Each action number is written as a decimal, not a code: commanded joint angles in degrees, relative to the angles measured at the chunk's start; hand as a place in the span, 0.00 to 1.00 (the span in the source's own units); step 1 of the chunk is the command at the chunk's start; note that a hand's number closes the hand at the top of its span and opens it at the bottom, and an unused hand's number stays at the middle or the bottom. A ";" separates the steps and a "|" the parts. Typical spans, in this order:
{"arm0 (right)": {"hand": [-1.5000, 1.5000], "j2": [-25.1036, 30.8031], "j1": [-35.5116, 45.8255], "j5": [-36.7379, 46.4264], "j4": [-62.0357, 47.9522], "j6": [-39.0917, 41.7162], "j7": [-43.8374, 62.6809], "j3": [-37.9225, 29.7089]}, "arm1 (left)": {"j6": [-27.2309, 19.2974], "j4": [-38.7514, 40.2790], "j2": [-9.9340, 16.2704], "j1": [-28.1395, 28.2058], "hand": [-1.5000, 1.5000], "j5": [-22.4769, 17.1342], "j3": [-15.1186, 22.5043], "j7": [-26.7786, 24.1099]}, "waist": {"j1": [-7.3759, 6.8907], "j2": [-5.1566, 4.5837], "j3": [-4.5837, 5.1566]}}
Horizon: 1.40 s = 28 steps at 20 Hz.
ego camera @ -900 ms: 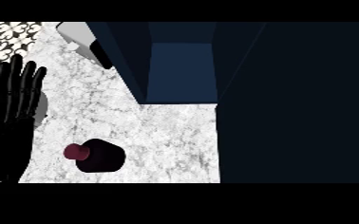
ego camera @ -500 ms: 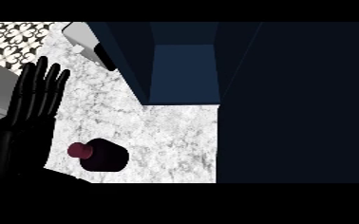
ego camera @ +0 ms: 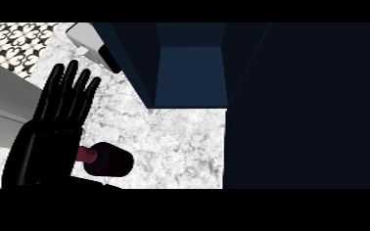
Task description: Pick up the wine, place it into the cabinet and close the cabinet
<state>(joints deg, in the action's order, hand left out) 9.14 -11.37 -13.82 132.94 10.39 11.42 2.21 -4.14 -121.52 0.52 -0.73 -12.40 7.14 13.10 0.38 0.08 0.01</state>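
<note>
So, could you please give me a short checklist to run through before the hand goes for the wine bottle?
1. Wine bottle on the counter, within view: ok.
2. Left hand open, fingers straight, holding nothing: ok.
3. Left hand beside the bottle, just to its left: ok; whether they touch: cannot tell.
4. Cabinet open, its blue interior showing: ok.
5. Counter between bottle and cabinet opening free of other things: ok.
6. Right hand position: cannot tell, it is out of view.
</note>
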 commanded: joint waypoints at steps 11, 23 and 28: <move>0.00 -1.71 -3.68 -2.54 6.15 3.46 3.73 -2.37 | -3.45 -4.65 -0.50 6.43 0.00 2.52 7.57 -0.86 | -0.24 0.03 -0.01; 0.00 -0.49 4.15 -5.99 5.74 2.83 12.20 -6.02 | -3.95 -3.61 1.40 2.89 0.00 1.95 1.73 2.67 | -0.20 -0.05 0.00; 0.00 -3.28 5.51 -2.96 3.21 1.76 9.52 -4.81 | -3.32 -5.85 1.78 8.14 0.00 2.75 2.61 2.10 | -0.38 -0.04 -0.01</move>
<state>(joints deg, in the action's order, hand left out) 6.78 -6.52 -16.79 135.77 12.37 21.10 -2.19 -7.19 -126.96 1.96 7.69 -9.79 10.96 13.57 -0.01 0.05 0.01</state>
